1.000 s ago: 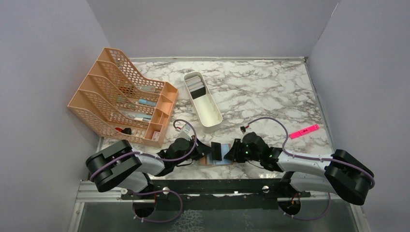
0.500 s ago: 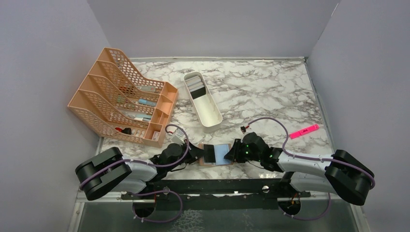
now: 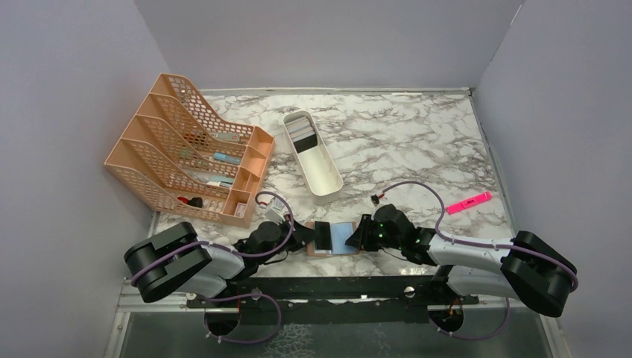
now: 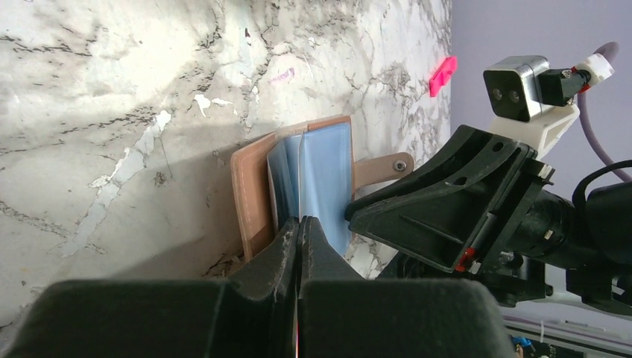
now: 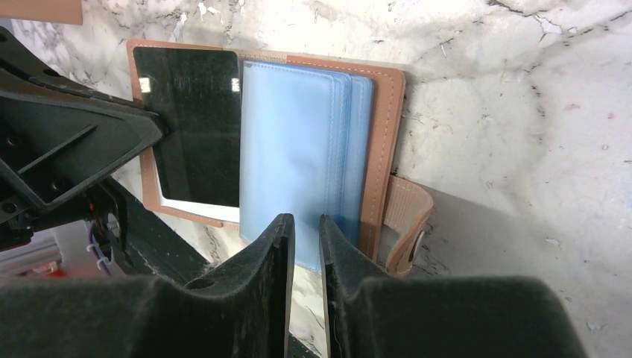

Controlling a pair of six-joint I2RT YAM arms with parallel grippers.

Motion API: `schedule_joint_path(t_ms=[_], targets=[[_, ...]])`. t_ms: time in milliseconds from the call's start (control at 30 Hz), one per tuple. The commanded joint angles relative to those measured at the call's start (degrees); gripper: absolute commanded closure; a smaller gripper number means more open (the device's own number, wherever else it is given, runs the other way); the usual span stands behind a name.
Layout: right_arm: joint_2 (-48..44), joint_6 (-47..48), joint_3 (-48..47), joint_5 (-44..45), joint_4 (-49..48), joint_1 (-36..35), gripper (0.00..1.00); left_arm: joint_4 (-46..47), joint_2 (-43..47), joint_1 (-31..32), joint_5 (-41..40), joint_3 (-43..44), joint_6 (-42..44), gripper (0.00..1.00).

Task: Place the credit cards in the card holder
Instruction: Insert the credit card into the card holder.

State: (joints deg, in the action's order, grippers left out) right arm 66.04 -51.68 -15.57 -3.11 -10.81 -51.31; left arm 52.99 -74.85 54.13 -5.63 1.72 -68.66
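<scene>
Left gripper [image 4: 299, 221], jaws pressed fully together, pinched a dark credit card [image 5: 195, 127] by one long edge, the card lying over the left half of the open card holder [image 5: 393, 127] in the right wrist view. The tan holder sat spread flat at the bottom centre of the overhead frame, on the near edge of the marble table [image 3: 402, 142], between the two arms. Right gripper [image 5: 304, 222] met the lower edge of the holder's blue plastic sleeves [image 5: 294, 149] with its jaws narrowly parted; whether it actually gripped them could not be told. What looked like more cards [image 3: 301, 130] waited in the far end of a white tray [image 3: 322, 170] at upper centre. The card appeared thin, stiff and glossy, likely to slip from anything but a firm pinch, and best held by its trailing edge so the leading edge stayed free to enter a pocket. The sleeves looked soft and floppy, probably needing to be held open, while the light holder seemed apt to slide on the smooth stone unless braced.
</scene>
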Motion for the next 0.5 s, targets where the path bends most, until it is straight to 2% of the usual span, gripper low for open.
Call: schedule_joint_path(t_ms=[0, 367, 467], targets=[[0.67, 0.23, 1.69, 1.47, 3.52, -0.28, 0.76, 6.64, -3.07, 0.36, 0.9, -0.81, 0.31, 1.0], [0.52, 0.24, 1.77, 1.84, 3.92, -0.28, 0.76, 18.76, -12.28, 0.36, 2.4, -1.89, -4.32, 1.0], [0.27, 0.44, 1.73, 2.39, 4.7, -0.28, 0.76, 19.6, -13.01, 0.36, 2.18, -2.37, -4.74, 1.0]])
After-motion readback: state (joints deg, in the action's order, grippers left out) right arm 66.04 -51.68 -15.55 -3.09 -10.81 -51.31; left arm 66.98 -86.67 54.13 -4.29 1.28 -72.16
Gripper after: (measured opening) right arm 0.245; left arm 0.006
